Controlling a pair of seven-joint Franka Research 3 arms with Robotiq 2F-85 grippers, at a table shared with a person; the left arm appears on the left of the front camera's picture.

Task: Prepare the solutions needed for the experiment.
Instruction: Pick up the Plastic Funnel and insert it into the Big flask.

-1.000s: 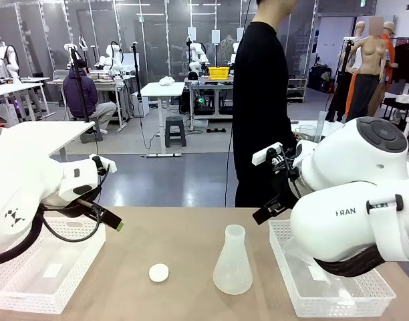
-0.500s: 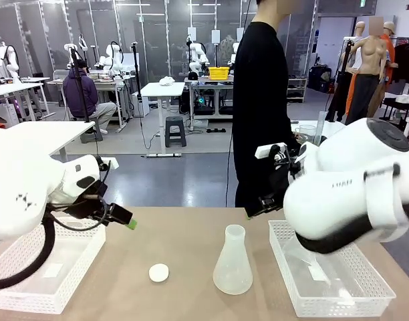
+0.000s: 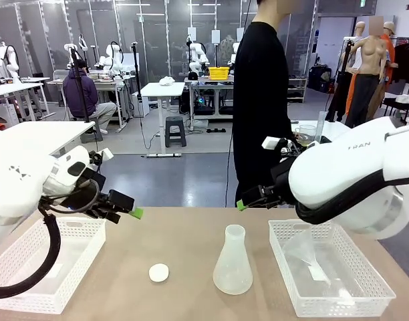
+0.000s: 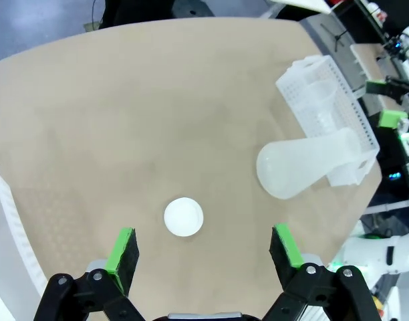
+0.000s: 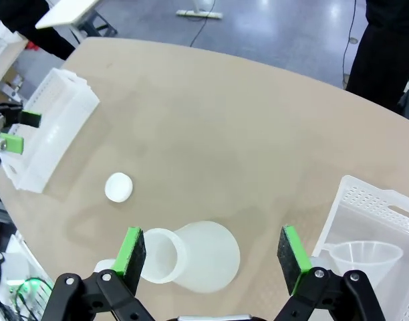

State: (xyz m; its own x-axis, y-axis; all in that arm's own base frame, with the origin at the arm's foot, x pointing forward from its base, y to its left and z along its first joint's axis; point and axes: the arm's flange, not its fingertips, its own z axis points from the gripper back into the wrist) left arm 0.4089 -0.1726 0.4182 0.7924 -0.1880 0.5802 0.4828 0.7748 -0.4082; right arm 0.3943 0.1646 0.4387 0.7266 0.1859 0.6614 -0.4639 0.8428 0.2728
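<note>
An empty translucent conical flask (image 3: 232,264) stands upright at the table's middle, also seen in my wrist views (image 4: 305,170) (image 5: 191,257). The solutions are out of view; I see no liquid in the flask. A small white round cap (image 3: 159,272) lies left of the flask. My left gripper (image 3: 127,208) hovers open above the table's left part, and its view has the cap (image 4: 184,217) between its open fingers (image 4: 122,257). My right gripper (image 3: 248,199) hangs open above and behind the flask, its fingers (image 5: 293,251) spread wide over it.
A white mesh basket (image 3: 31,294) sits at the left and another (image 3: 338,304) at the right, holding a clear funnel (image 5: 363,257). A person in black (image 3: 261,100) stands at the far side. Bare tabletop lies behind the flask.
My left gripper has swung from over the left basket towards the table's middle. My right gripper has moved left, away from the right basket. Both have stayed open.
</note>
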